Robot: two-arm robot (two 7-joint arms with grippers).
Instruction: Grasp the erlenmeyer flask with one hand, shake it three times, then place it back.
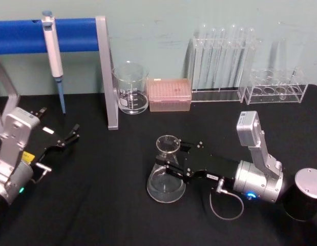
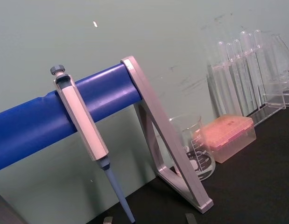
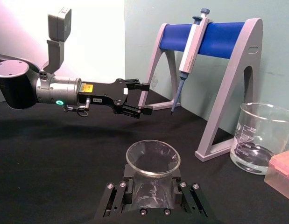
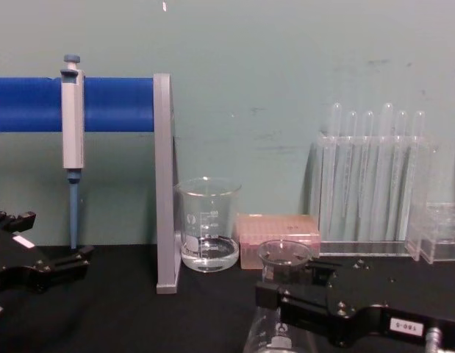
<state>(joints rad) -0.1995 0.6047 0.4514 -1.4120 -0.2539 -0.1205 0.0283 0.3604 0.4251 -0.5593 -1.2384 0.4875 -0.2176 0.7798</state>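
The erlenmeyer flask (image 1: 166, 187) is clear glass and stands upright at the middle of the black table, its wide base down. My right gripper (image 1: 169, 159) reaches in from the right, and its black fingers are shut on the flask's narrow neck just under the flared rim. In the right wrist view the flask (image 3: 152, 161) sits between the fingers of the right gripper (image 3: 151, 198). The chest view shows the flask (image 4: 284, 256) held by the right gripper (image 4: 286, 296) low at the right. My left gripper (image 1: 69, 137) rests open at the far left, well away from the flask.
A glass beaker (image 1: 130, 88), a pink tip box (image 1: 169, 95) and test tube racks (image 1: 219, 61) line the back. A pipette (image 1: 53, 51) hangs on the blue-barred stand (image 1: 108, 77) at the back left. A black cylinder (image 1: 304, 195) stands at the right edge.
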